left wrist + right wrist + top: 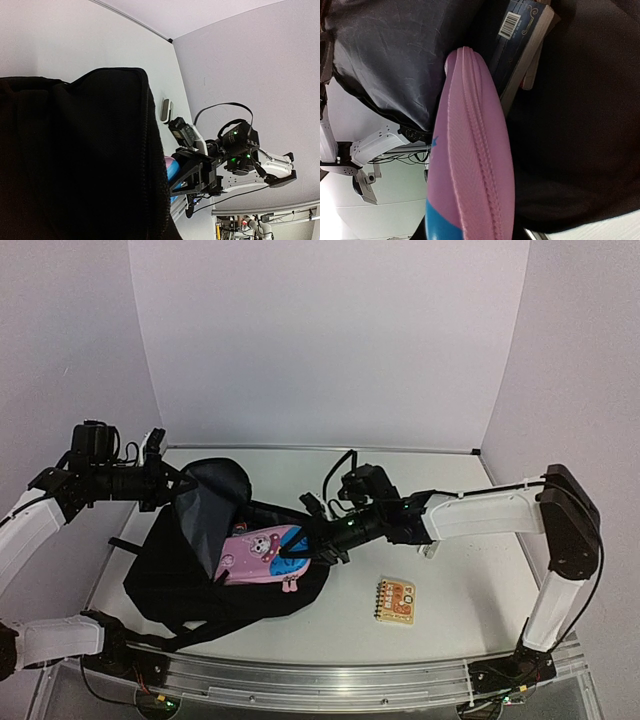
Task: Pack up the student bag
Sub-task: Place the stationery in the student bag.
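The student bag (190,570) lies open at the left of the table, its grey lining (200,515) showing. My left gripper (163,477) is shut on the bag's upper rim and holds the opening up. In the left wrist view the black fabric (75,160) hides its fingers. My right gripper (300,552) is shut on a pink pencil case (262,552) with a blue end, which lies partly inside the opening. In the right wrist view the case (475,165) fills the middle. A dark book with a barcode (520,35) sits inside against the lining (385,50).
A small orange spiral notebook (395,600) lies on the table to the right of the bag. A small white object (166,110) lies further back near the right arm. The bag's straps (160,640) trail toward the near edge.
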Controlling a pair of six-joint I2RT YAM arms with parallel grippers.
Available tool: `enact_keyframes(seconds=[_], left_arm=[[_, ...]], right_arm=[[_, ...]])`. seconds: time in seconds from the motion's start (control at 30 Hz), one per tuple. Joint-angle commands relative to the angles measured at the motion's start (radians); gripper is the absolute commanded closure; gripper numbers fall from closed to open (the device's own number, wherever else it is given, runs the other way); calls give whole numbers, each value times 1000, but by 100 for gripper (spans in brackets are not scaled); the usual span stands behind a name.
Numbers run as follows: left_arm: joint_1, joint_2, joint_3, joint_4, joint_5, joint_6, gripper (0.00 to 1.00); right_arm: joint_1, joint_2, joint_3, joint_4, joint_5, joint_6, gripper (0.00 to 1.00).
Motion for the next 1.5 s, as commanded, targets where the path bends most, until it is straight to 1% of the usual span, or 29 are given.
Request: enact_keyframes(seconds=[0.0, 0.13, 0.3, 0.37, 0.53, 0.73, 0.87, 0.93, 0.97, 1.03, 1.1, 1.23, 1.33, 1.4, 1.47], left_arm=[[2, -2, 65, 118, 94, 14, 100], [2, -1, 63, 132, 119, 9, 100], [1, 11, 37, 196, 175, -27, 100], [0, 13, 32, 204, 182, -31, 100], [1, 5, 21, 220, 174, -40, 100], [0, 17, 11, 248, 164, -55, 100], [1, 31, -2, 287, 169, -75, 100], [0, 33, -4, 296, 171, -78, 100], [0, 32, -3, 294, 170, -77, 100], [1, 27, 1, 280, 166, -70, 100], [0, 16, 6, 258, 160, -59, 100], [1, -10, 3, 233, 157, -42, 100], [0, -30, -4, 221, 149, -34, 100], [1, -30, -2, 206, 146, -25, 100], [1, -24, 0, 195, 146, -18, 100]], right_arm=[[25, 91, 123, 80, -24, -13, 94], [43, 209, 257, 86, -37, -16, 94], [60, 354, 449, 87, -76, -30, 94], [64, 402, 500, 86, -73, -36, 94], [85, 458, 526, 81, -23, -64, 93], [167, 448, 479, 84, 64, -84, 89], [205, 449, 474, 90, 160, -76, 79], [206, 441, 470, 92, 195, -72, 72], [206, 429, 465, 92, 214, -77, 67], [206, 393, 444, 92, 250, -92, 53], [203, 330, 404, 77, 301, -117, 42], [186, 169, 299, 0, 446, -179, 25], [168, 62, 244, -92, 549, -228, 18], [143, 5, 219, -156, 604, -245, 17], [115, -42, 189, -189, 621, -254, 16]])
